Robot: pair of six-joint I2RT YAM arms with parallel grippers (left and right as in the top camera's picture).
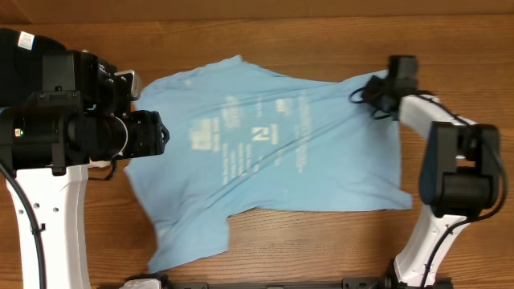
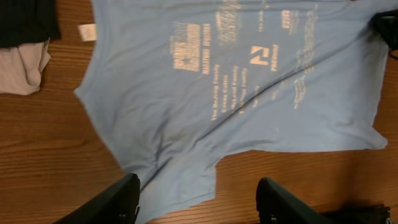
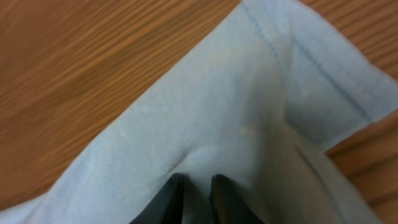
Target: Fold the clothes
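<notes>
T-shirt point(image 1: 273, 160), light sky-blue, short-sleeved. We record it lying spread on the wooden table point(image 1: 321, 32), small white print facing up, no fold made yet. Condition: loosely flat, with long diagonal creases running from the far right corner toward the middle.

Right gripper point(image 3: 194, 180): clenched on a small pinch of fabric close to a stitched hem at that far right corner. The cloth rises into the narrow gap between the two fingers.

Left gripper point(image 2: 198, 190): released, fingers wide apart, carrying nothing, hovering over the shirt's left edge.

Also present, in the left wrist view: a dark garment point(image 2: 25, 22) and a pale garment point(image 2: 25, 65), just beside the shirt's left edge.

Risks, in our judgement:
- The right pinch takes in little cloth, so a firm pull may slide the hem out of the fingers.
- With one corner held and the other side free, any pull may drag the whole shirt and deepen the creases, leaving a skewed fold.
- A low left approach may catch the neighbouring garments instead of the shirt.
</notes>
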